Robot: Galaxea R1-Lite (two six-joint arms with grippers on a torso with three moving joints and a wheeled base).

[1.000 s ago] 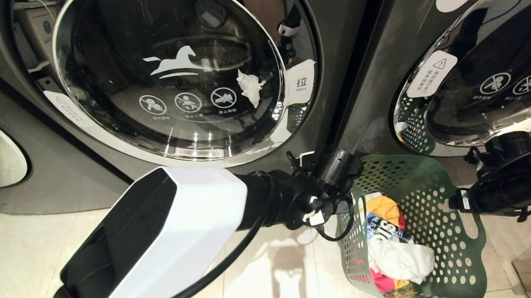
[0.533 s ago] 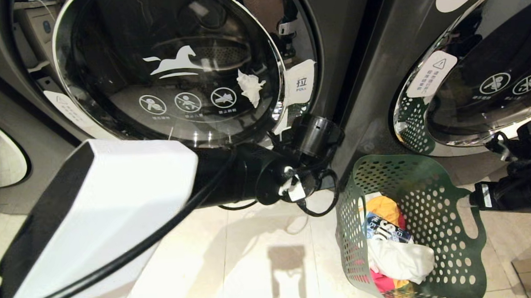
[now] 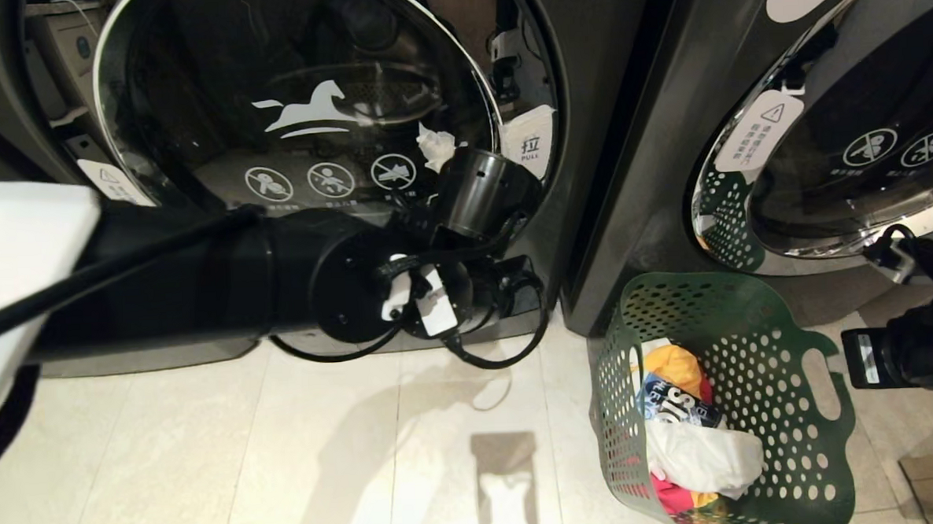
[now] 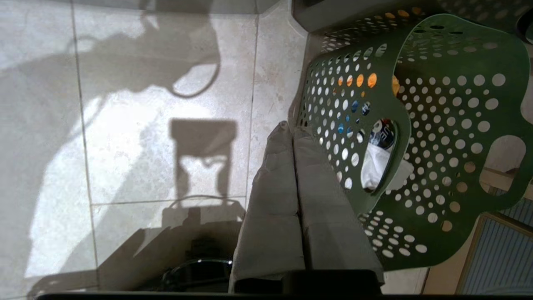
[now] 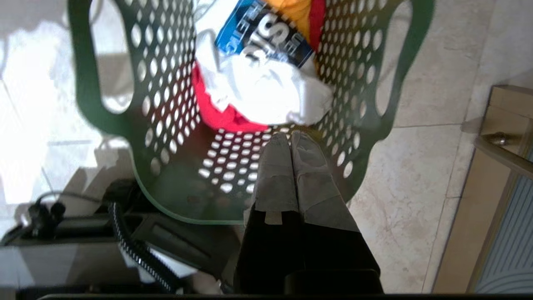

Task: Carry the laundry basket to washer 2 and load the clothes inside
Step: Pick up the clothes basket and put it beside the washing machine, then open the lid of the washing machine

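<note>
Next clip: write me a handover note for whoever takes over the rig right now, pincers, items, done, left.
Left pincer: shut, empty, above the floor beside the basket.
Right pincer: shut, empty, over the basket's inside.
Basket: standing on the floor in front of the two washers, nearer the one marked 1; neither pincer holds it.
Clothes: all inside the basket.
Washer door: closed.
Done: basket set down by the washers.
Left: open the door, load the clothes.

A laundromat: numbered front-loading washers [image 3: 311,135] stand side by side on tile.
</note>
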